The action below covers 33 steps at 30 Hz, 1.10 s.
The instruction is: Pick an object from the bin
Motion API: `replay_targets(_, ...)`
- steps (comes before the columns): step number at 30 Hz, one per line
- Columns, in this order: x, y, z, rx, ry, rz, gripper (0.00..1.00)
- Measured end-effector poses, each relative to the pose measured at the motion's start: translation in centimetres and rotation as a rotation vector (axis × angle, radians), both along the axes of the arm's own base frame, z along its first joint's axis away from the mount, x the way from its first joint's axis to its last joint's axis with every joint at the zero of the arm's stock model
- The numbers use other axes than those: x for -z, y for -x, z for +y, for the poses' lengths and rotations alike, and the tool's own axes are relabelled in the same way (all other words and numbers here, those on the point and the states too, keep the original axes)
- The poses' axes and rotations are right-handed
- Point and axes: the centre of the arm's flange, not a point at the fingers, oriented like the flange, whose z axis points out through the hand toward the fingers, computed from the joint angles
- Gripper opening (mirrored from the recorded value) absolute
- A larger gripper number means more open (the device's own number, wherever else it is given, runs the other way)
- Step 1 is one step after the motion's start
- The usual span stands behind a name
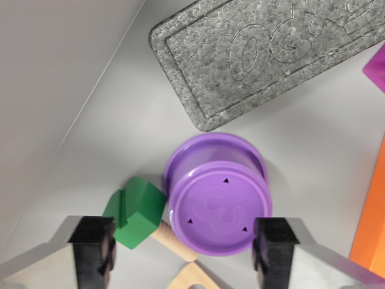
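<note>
A purple round cup (218, 195) lies on the grey bin floor (120, 120), its flat base facing the camera. Beside it on the wrist view's left sits a green wooden block (137, 212) on a wooden peg (173, 241). My gripper (183, 250) hangs above them, open, with black fingers (93, 244) at the bottom left and bottom right. The cup's lower part and the green block lie between the fingers. Nothing is held.
A grey metal plate (264, 54) lies across the top. An orange object (373, 223) sits at the right edge, a magenta piece (377, 66) at upper right. The bin wall (48, 72) rises on the left. A pale wooden piece (194, 280) shows at the bottom.
</note>
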Motion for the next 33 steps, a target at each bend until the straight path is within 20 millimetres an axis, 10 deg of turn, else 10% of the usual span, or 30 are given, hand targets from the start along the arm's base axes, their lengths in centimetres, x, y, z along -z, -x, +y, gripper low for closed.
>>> replay_targets(33,-0.87,-0.04,0.0,0.0,0.002,-0.002,0.0)
